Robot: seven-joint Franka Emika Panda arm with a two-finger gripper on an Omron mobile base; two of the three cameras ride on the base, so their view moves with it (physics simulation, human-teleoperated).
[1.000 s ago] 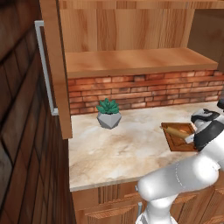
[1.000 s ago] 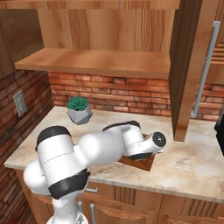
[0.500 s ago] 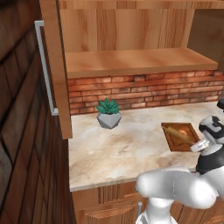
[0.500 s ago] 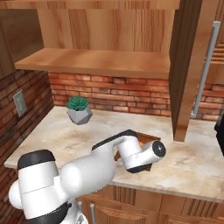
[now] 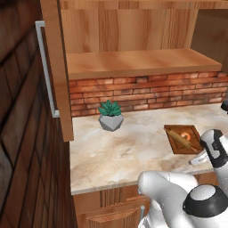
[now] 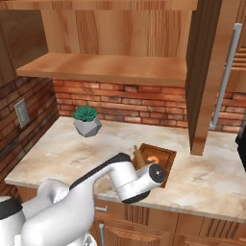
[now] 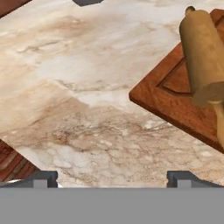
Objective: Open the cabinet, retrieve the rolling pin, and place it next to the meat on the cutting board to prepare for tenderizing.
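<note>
Tan rolling pin [image 7: 202, 52] on reddish-brown cutting board [image 7: 175, 103], orange-pink meat [image 5: 185, 133], marbled beige countertop [image 7: 83, 109]

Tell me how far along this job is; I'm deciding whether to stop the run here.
Done: the cabinet stands open, and the rolling pin lies on the cutting board beside the meat. In hand: nothing. The gripper is open and empty in the hand view, above bare countertop beside the board. Left: nothing of the placing that I can see; at most, moving the arm clear.
</note>
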